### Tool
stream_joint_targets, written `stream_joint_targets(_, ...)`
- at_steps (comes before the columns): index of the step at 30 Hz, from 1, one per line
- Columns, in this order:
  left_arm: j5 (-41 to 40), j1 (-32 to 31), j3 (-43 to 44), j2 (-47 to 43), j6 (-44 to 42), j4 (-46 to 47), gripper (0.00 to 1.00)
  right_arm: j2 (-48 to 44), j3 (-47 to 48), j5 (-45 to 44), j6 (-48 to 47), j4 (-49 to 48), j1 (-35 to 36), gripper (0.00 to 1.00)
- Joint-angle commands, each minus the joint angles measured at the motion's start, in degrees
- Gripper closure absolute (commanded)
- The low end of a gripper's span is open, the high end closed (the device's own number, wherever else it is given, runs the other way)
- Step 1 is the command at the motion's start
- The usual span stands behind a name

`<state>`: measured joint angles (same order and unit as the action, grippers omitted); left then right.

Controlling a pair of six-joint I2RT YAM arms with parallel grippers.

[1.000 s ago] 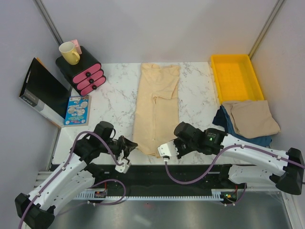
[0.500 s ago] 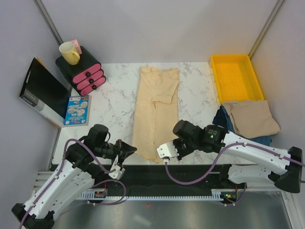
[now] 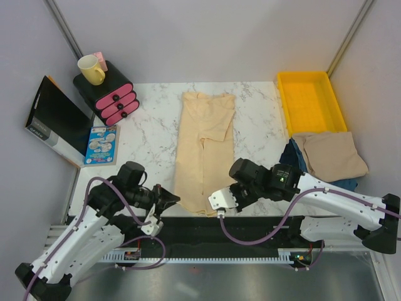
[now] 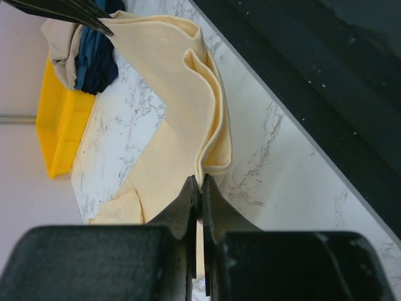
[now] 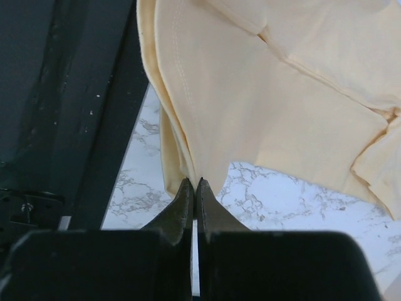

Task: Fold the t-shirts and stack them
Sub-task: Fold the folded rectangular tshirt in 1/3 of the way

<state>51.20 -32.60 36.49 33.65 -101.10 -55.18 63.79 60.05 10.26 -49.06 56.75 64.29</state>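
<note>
A pale cream t-shirt (image 3: 203, 147), folded into a long narrow strip, lies down the middle of the marble table (image 3: 150, 141). My left gripper (image 3: 173, 199) is shut on its near left corner; the left wrist view shows the fabric (image 4: 182, 106) pinched at the tips (image 4: 201, 180). My right gripper (image 3: 220, 199) is shut on the near right corner; the right wrist view shows the hem (image 5: 250, 94) pinched at the tips (image 5: 195, 182). A folded beige t-shirt (image 3: 329, 155) lies at the right on a dark blue garment (image 3: 297, 160).
A yellow tray (image 3: 311, 100) stands at the back right. A pink drawer unit (image 3: 113, 97) with a yellow mug (image 3: 91, 69) is at the back left, with a black box (image 3: 53, 122) and a blue booklet (image 3: 100, 144) beside it. A black strip (image 3: 188, 229) runs along the table's near edge.
Both grippers have drawn the shirt's near end toward the table's front edge, and the whole strip has slid a little nearer. The left arm has pulled back and risen.
</note>
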Motion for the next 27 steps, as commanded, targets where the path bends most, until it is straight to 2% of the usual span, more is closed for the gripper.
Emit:
stream_joint_targets(1,-0.92,-0.01,4.63,7.12,3.8,10.26,0.98,-0.51,0.51,-5.42,-2.53,-2.69,0.13,1.0)
stream_joint_targets(7,-3.65,0.08,7.72,14.94,6.08,16.76,0.98,0.46,-0.81,-11.49,-6.91,-9.63,-2.06,1.0)
stream_joint_targets(16,-6.38,3.5,6.23,20.4,9.87,26.69,0.98,3.62,-3.1,-16.31,-10.97,-20.09,-8.13,1.0)
stream_joint_targets(20,-6.81,6.75,4.82,22.68,10.75,31.17,0.98,6.6,-2.84,-15.8,-13.07,-23.52,-12.95,1.0)
stream_joint_targets(27,-7.78,11.15,2.45,29.44,10.57,39.7,0.98,11.7,-1.87,-14.83,-15.36,-27.65,-17.27,1.0)
